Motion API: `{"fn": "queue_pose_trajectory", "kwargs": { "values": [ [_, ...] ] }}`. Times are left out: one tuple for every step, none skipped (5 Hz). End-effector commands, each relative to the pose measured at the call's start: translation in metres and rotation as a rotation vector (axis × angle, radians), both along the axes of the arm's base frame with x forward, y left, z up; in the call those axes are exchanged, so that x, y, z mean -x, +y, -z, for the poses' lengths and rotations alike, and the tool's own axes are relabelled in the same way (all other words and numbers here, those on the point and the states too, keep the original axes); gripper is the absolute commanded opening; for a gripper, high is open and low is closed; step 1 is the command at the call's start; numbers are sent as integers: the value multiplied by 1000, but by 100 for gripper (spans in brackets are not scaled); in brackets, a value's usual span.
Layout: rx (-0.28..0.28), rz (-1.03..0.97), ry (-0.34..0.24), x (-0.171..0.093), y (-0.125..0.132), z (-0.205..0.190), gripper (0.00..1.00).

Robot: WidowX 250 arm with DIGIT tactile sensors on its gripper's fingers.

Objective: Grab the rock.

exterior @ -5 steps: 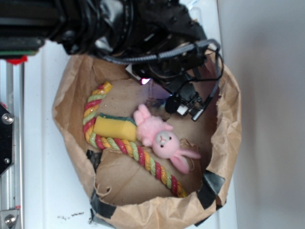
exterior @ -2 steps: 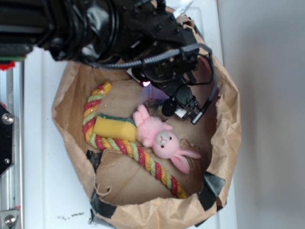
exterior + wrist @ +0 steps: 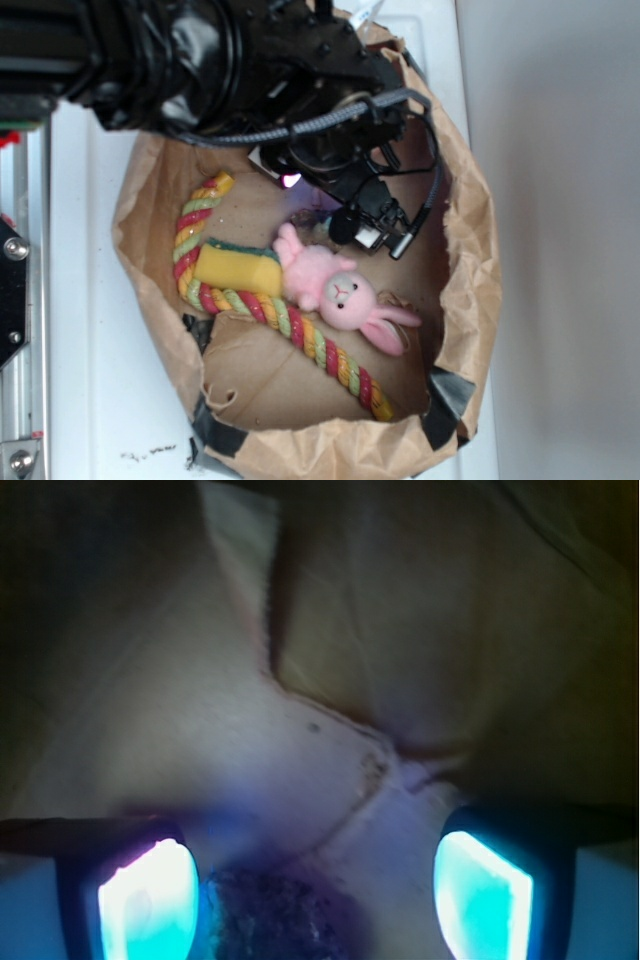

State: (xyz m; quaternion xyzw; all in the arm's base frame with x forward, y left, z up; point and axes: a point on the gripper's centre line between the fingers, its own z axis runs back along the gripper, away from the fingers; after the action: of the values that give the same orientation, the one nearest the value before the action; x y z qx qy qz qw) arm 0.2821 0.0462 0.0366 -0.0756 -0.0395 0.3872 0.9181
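Pincer (image 3: pixel 310 890) has slid toward 8 o'clock over 1 second, deeper into the paper bag (image 3: pixel 480 250); it hangs wide open, empty, now straddling the rock (image 3: pixel 280 920), which sits at 6 o'clock in the wrist view against the left pad, so closing looks near. Rock's long axis cannot be judged; it is mostly cropped.

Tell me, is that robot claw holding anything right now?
Nothing yet. The fingers stand open, apart from each other, with the small dark rough rock between them, nearer one finger.
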Motion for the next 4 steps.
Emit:
{"fn": "queue_pose_trajectory", "kwargs": {
  "values": [
    [-20,110,-49,12,-13,-14,100],
    [-9,112,-35,13,-15,-12,100],
    [11,119,-45,15,-22,-17,100],
    [32,100,-52,11,-25,-18,100]
  ]
}}
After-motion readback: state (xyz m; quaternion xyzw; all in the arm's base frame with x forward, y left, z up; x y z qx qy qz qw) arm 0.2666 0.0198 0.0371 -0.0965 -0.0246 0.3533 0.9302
